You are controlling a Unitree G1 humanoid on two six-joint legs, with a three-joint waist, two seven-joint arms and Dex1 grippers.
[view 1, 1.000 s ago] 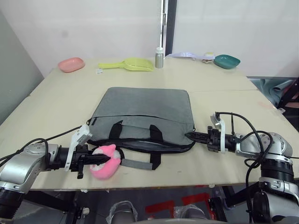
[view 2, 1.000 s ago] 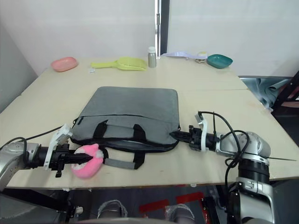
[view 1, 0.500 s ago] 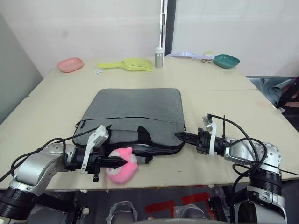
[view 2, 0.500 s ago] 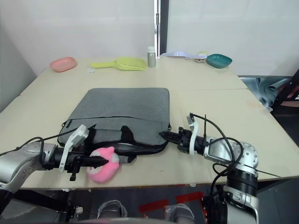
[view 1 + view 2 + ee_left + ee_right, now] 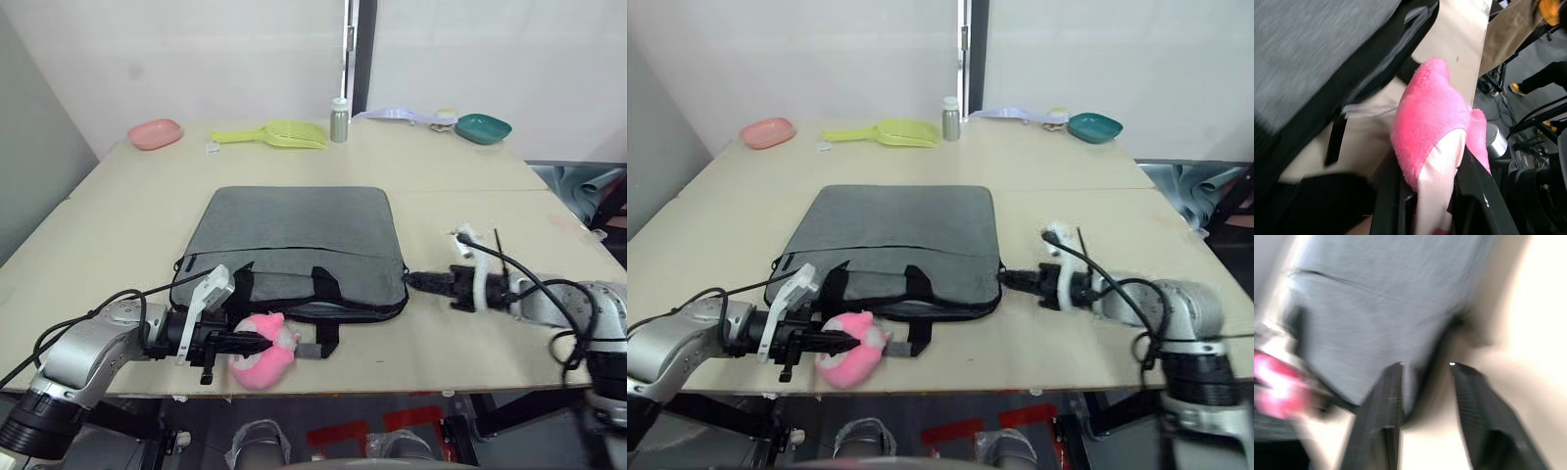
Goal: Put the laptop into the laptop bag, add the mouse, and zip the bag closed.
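At lower left, the left gripper (image 5: 238,342) clamps a pink plush toy (image 5: 265,349) at the bench (image 5: 118,225) edge, likely standing in for the mouse. Mid-frame lies the bag (image 5: 299,235). At its right corner, the right gripper (image 5: 411,280) is open.

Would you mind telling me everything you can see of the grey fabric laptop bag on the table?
The flat rectangular grey fabric laptop bag with black edging lies flat on the light wooden table, its handle side toward the robot. Two black-and-grey strap handles lie over its near edge and a black zipper line crosses its top face. The round pink plush toy, held by the left gripper, sits against the near edge by the handles. The open right gripper reaches its near right corner.
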